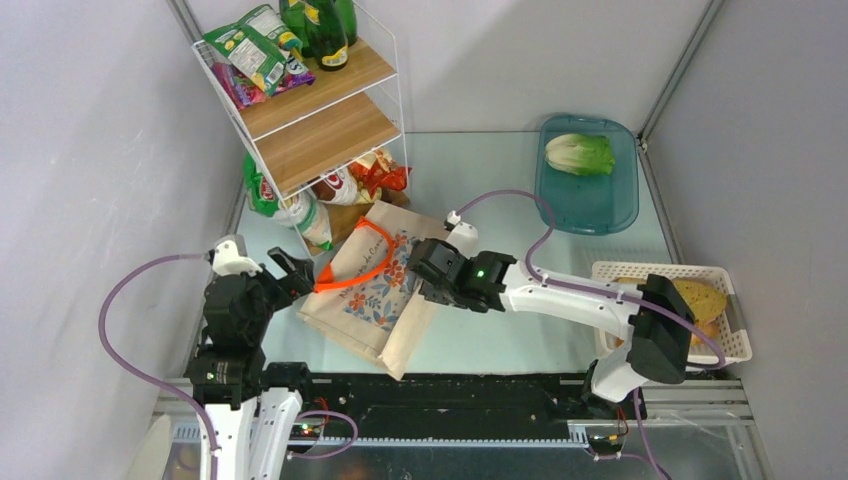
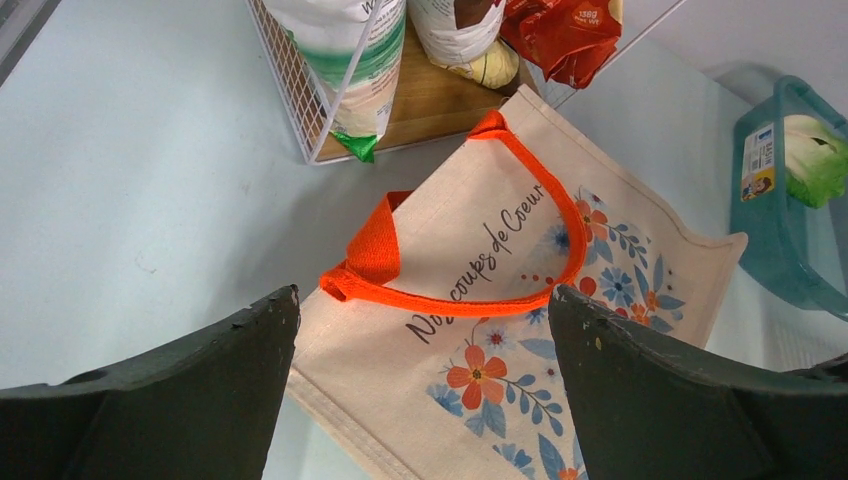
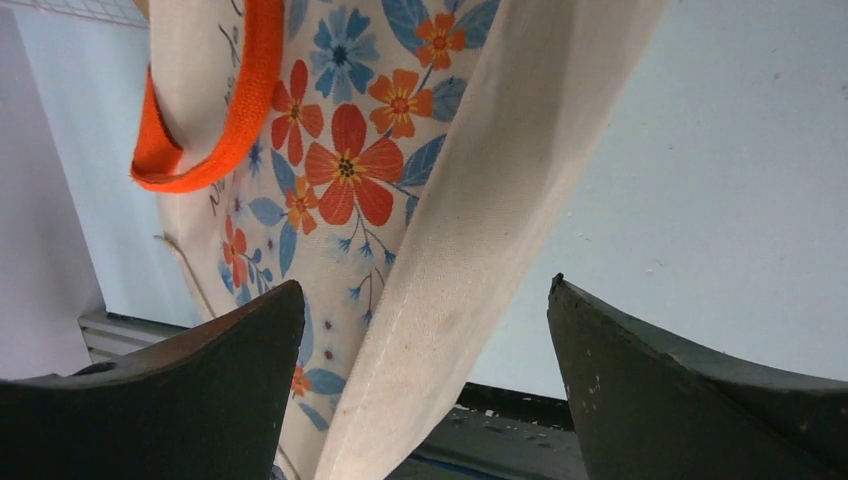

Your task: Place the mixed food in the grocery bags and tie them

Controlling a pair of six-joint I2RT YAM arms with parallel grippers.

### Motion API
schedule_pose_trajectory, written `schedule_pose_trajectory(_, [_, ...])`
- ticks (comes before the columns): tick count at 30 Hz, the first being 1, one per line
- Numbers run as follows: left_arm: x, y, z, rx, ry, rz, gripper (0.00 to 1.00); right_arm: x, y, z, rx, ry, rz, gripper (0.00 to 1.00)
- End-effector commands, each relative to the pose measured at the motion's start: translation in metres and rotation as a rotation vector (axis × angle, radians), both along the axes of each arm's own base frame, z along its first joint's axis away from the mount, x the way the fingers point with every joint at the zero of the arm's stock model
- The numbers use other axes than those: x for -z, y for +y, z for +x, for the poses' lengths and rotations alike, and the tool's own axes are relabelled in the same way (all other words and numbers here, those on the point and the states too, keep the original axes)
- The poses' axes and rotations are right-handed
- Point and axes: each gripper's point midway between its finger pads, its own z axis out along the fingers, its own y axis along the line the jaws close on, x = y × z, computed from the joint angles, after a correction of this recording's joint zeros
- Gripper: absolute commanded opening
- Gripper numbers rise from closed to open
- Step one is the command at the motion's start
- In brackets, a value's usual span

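Both left hand [image 1: 290, 270] and right hand [image 1: 428, 272] gape wide, empty. Right arm [image 1: 570, 292] hides some bread rolls [image 1: 705, 297]; tote [image 1: 370, 300] lettering legible only from left wrist.

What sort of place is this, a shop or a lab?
Most likely a robot test booth staged for grocery packing: two arms bolted to a walled-in table, a shelf of snacks and bottles, and a floral tote lying flat.

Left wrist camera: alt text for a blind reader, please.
A beige floral tote with an orange handle lies flat on the table between the left gripper's open fingers. Behind it: a wire rack of snack bags and a teal tray holding lettuce.
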Motion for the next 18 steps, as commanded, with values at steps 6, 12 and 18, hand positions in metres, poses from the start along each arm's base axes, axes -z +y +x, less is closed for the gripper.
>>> schedule_pose_trajectory(6, [-0.001, -0.012, 0.010, 0.076, 0.004, -0.015, 0.98, 0.013, 0.003, 0.006, -0.004, 0.082, 0.077, 0.45])
schedule_pose_trajectory(12, [0.011, -0.023, 0.016, 0.137, 0.060, -0.035, 0.98, 0.008, -0.046, 0.010, 0.022, 0.053, 0.134, 0.00])
schedule_pose_trajectory(18, [0.025, -0.048, 0.019, 0.257, 0.147, -0.102, 0.98, 0.006, -0.096, 0.004, -0.089, -0.058, 0.350, 0.00])
